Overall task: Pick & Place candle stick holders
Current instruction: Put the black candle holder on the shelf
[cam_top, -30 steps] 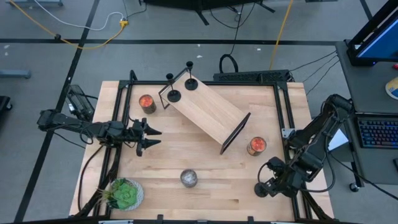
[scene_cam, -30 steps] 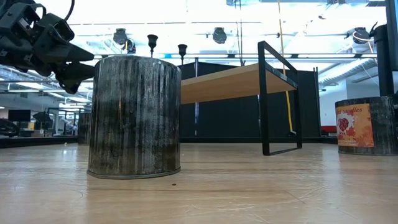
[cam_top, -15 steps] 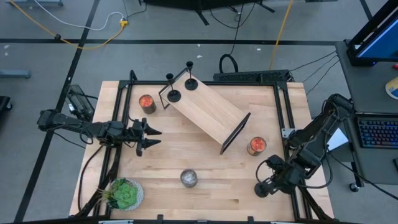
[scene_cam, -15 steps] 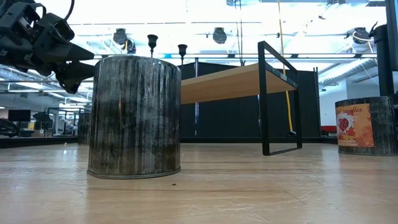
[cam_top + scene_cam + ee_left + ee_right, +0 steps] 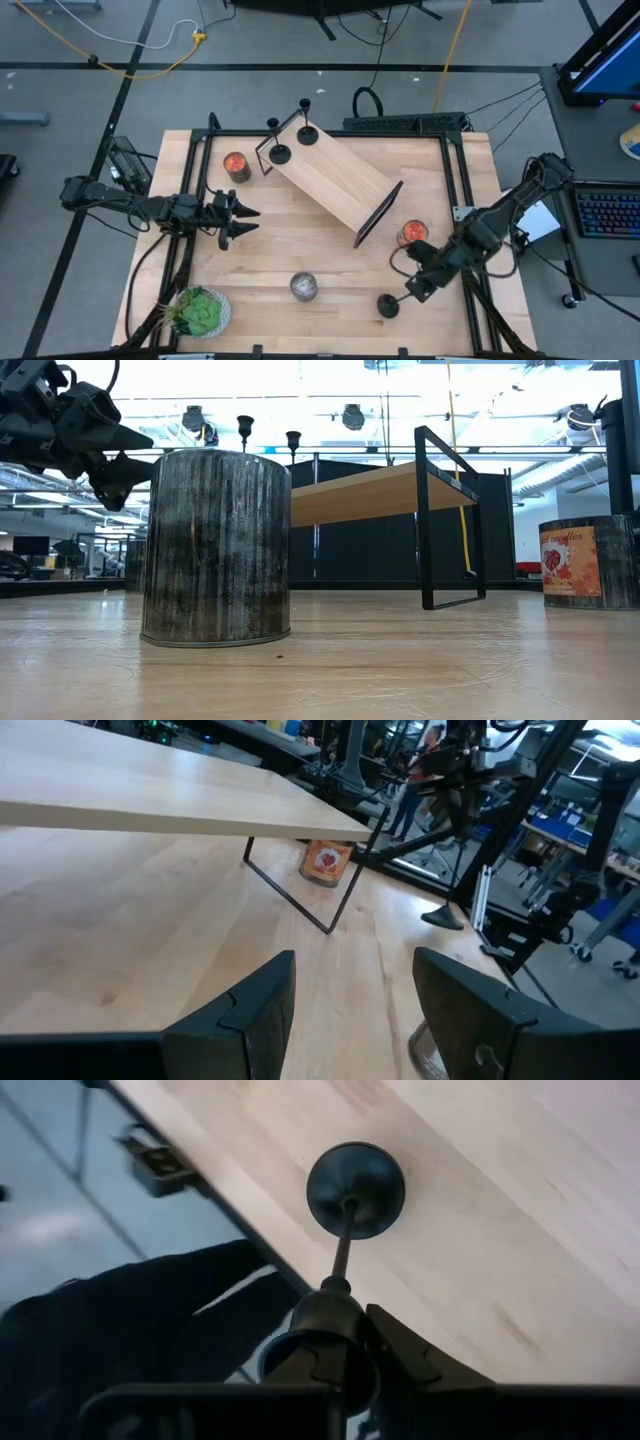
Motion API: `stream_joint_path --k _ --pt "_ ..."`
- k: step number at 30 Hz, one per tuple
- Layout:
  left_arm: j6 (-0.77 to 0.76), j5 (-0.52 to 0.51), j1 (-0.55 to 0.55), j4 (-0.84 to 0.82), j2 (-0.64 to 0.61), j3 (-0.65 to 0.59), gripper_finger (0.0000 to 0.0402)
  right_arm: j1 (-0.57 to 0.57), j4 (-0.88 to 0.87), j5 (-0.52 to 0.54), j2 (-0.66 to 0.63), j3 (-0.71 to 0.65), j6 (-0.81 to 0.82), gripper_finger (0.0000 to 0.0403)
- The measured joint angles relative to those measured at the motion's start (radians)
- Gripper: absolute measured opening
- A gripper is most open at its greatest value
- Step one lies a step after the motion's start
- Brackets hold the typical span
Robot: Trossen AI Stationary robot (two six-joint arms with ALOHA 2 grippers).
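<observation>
Workshop floor with cables around a pale wooden table [image 5: 330, 300] framed in black rails; open lab hall beyond. On the table, a tilted wooden shelf [image 5: 335, 180] on black wire legs, two metal candle tins with orange-red tops, a silver metal tin and a green plant [image 5: 200, 312] near the left arm's corner. Right gripper [image 5: 418, 283] over the near right part of the table, just short of the nearer orange-red tin, fingers [image 5: 395, 1348] closed tight on the cup end of one candle stick holder [image 5: 388, 305]; stem [image 5: 341, 1258] leading straight ahead of the fingers to the round base [image 5: 355, 1188], held tilted rather than upright, apparently clear of the wood. Two more candle stick holders [image 5: 279, 153] [image 5: 307, 134] upright on the shelf's far end, well apart from the right gripper and across the shelf from it. Left gripper [image 5: 238, 220] waiting at the left side of the table, fingers [image 5: 250, 1010] half open, nothing between them; the shelf edge ahead of it. Step in hand, by judgement: carrying of a grasped holder, pick complete, place not yet done. Next move, by judgement: transport toward the shelf top beside the other two, turning of the wrist to bring the base down flat and the stem vertical, then release only once the base sits level; risk of toppling from the narrow stem and of clipping the shelf's wire leg or the nearby tin.
</observation>
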Motion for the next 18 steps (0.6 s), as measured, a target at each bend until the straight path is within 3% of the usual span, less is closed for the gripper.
stream_joint_path --k 12,18 --pt "-0.002 0.0 0.0 0.0 0.0 0.0 0.0209 -0.185 0.252 -0.056 0.0 0.008 -0.252 0.0012" --pt "-0.008 -0.001 0.0 0.0 0.0 0.0 0.0209 -0.265 0.25 -0.077 0.0 0.094 -0.36 0.0012"
